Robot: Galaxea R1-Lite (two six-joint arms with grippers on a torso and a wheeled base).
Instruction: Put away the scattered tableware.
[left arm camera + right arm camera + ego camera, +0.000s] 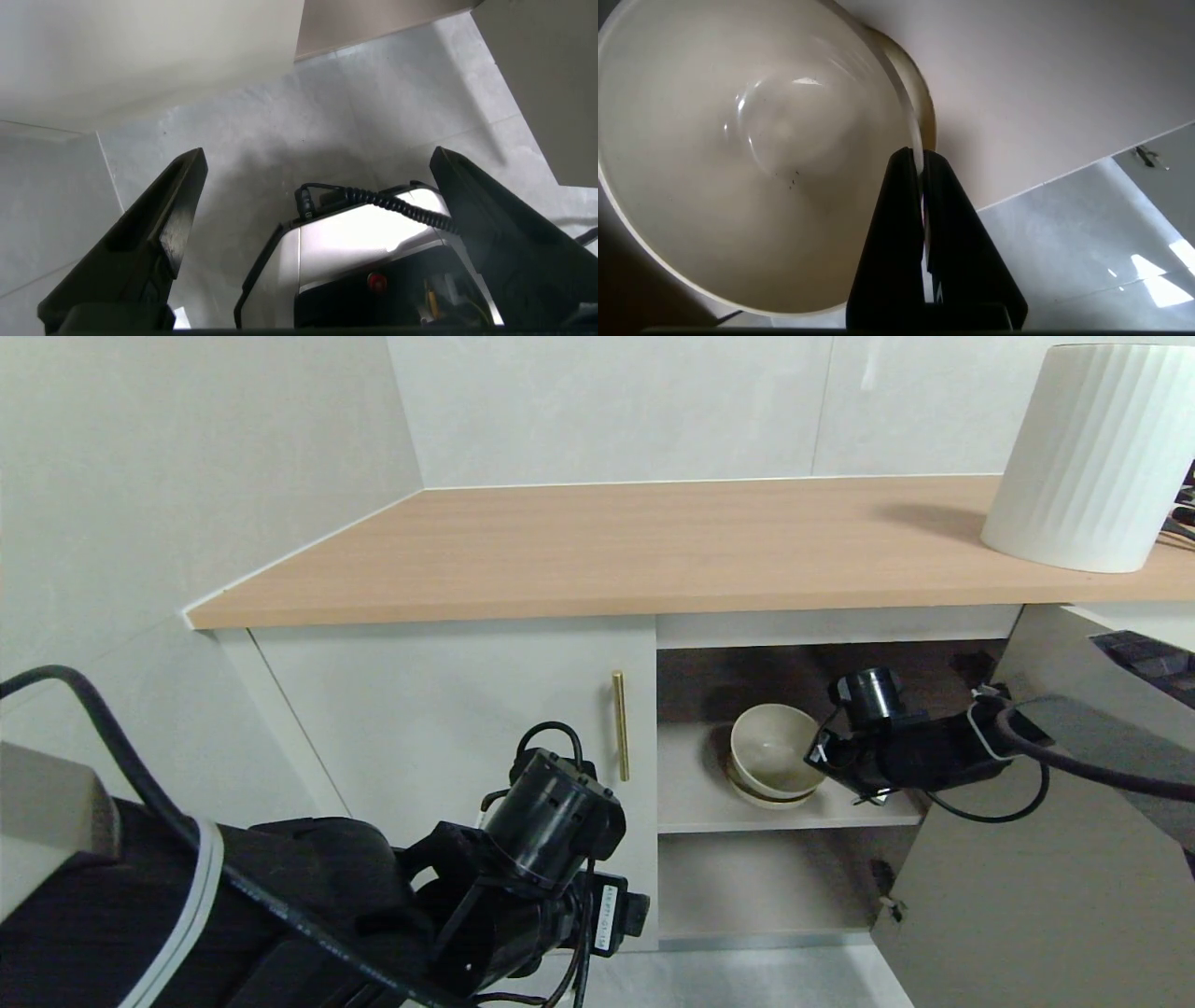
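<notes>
Where the right claw (817, 758) grips: on the rim of a cream bowl (773, 747), its fingers (901, 201) pressed together with the bowl's wall pinched between them.
Bowl: just left of the right claw, tilted so that its hollow faces out of the cupboard (822, 658); its lower edge leans on a second bowl (770, 795).
Second bowl: under the held one, flat on the shelf (691, 793), its darker rim showing past the claw's tips.
Shelf: pale and smooth, directly below the right claw; beneath it lies the cupboard's bottom board (747, 887).
Doors: the closed door (448, 709) with a brass handle (620, 725) is left of the right claw; the open door (1046, 896) swings out on its right.
Tabletop (653, 551): light wood grain, above the right claw, set into a corner of the room.
White ribbed cylinder (1088, 453): on the tabletop, above and right of the right claw.
Left claw (318, 163): spread wide, holding nothing, low in front of the closed door, well apart from the bowls.
Floor (374, 121): pale grey tiles beneath the left claw.
Walls (187, 476): plain off-white panels behind and beside the tabletop.
</notes>
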